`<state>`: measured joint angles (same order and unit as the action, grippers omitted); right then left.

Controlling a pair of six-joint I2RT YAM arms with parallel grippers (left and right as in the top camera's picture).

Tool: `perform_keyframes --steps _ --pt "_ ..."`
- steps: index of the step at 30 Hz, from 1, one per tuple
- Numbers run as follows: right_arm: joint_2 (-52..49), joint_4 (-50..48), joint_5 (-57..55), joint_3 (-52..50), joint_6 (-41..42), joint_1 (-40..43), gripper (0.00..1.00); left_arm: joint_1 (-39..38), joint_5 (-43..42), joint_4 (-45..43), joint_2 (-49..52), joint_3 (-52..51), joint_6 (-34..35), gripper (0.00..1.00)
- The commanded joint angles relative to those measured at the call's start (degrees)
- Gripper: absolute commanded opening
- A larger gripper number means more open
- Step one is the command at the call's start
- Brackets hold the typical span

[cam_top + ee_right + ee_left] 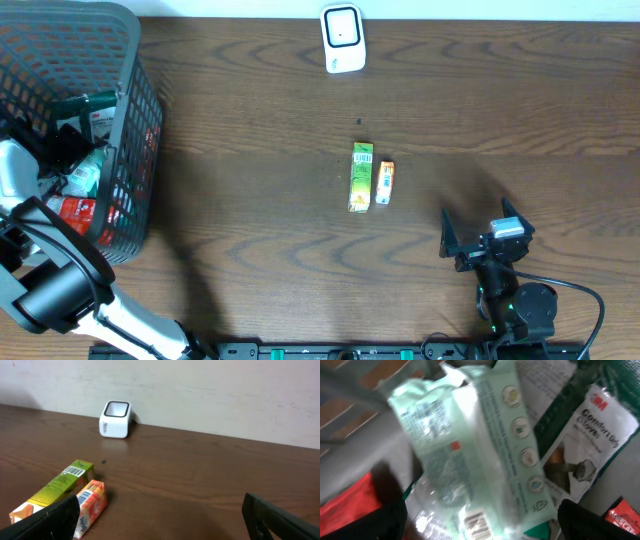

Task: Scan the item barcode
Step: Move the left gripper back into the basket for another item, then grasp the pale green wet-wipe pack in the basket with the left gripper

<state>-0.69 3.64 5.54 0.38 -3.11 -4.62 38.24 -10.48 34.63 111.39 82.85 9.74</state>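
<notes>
The pale green packet [485,450] is the thing to scan, I think. It lies in the gray basket [130,60] at the left side of the bench [250,120], on top of the other things. Its barcode [476,522] faces up, near the bottom end. The left gripper [480,507] hangs right over it with its two fingers wide apart, one on each side, and nothing is held. They seem to stand apart so the packet can fit between them. A pack of gloves [585,435] lies just beside the packet, and a red packet [350,500] is near too. The white scanner [342,38] stands at the far edge of the bench, well apart from the basket. A green box [361,176] and an orange box [384,183] lie side by side in the middle. The right gripper [478,224] waits near them, fingers apart and empty, likely to keep out of the way
</notes>
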Motion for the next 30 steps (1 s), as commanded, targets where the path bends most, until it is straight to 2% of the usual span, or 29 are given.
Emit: perform_keyframes --steps 1,15,16,22,26,27,30 --pt "0.31 0.24 -0.31 -0.07 0.72 0.24 0.99 0.07 -1.51 -1.9 0.61 -2.29 -2.21 0.96" --pt "0.31 0.24 -0.31 -0.07 0.72 0.24 0.99 0.04 -0.02 -9.49 1.62 -7.63 -1.51 0.93" --pt "0.31 0.24 -0.31 -0.07 0.72 0.24 0.99 0.04 -0.02 -9.49 1.77 -7.63 -1.53 0.9" --pt "0.31 0.24 -0.31 -0.07 0.72 0.24 0.99 0.04 -0.07 -10.32 1.97 -7.61 1.14 0.62" --pt "0.31 0.24 -0.31 -0.07 0.72 0.24 0.99 0.04 -0.04 -10.54 1.57 -7.56 1.33 0.61" --pt "0.31 0.24 -0.31 -0.07 0.72 0.24 0.99 0.07 -0.07 -10.67 0.87 -7.5 1.33 0.57" --pt "0.31 0.24 -0.31 -0.07 0.72 0.24 0.99 0.04 -0.04 -11.34 -0.98 -7.13 1.51 0.41"
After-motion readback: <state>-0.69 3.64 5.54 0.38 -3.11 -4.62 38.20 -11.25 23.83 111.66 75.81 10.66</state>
